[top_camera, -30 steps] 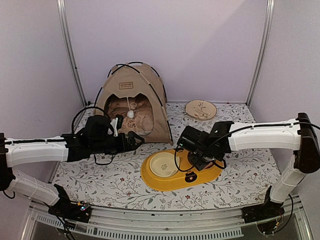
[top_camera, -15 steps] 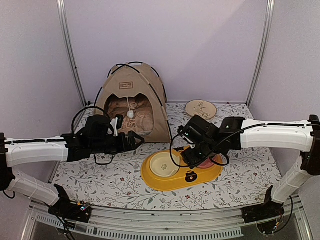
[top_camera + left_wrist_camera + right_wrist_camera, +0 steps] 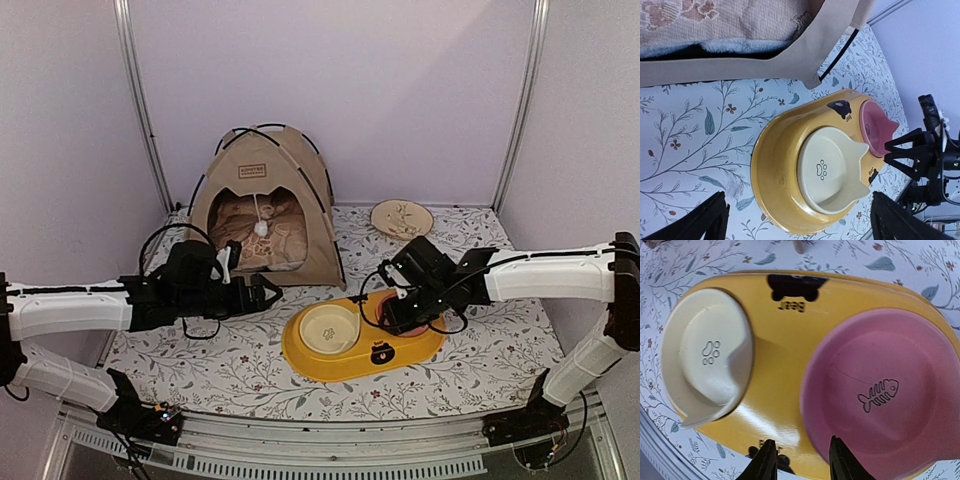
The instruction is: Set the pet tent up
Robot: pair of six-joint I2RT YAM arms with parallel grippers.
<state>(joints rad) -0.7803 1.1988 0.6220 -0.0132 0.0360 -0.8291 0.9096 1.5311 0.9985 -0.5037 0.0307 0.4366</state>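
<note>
The pet tent (image 3: 265, 200) stands upright at the back left, beige canvas with thin black poles, a brown label and a white pom-pom (image 3: 261, 229) hanging in its arched doorway. A patterned cushion lies inside. In the left wrist view its canvas edge (image 3: 790, 55) fills the top. My left gripper (image 3: 264, 293) (image 3: 797, 225) hovers open in front of the tent's doorway, holding nothing. My right gripper (image 3: 393, 316) (image 3: 801, 460) hangs low over the pink bowl (image 3: 880, 390). Its jaws are narrowly apart, straddling the bowl's near rim without clamping it.
A yellow two-hole tray (image 3: 385, 352) (image 3: 770, 165) lies front centre with a cream bowl (image 3: 327, 328) (image 3: 705, 360) and the pink bowl in it. A round beige dish (image 3: 401, 218) sits at the back right. Floral cloth covers the table; metal posts stand at both back corners.
My right gripper has stayed over the pink bowl and its jaws have narrowed. My left arm has drawn back a little toward the near left.
</note>
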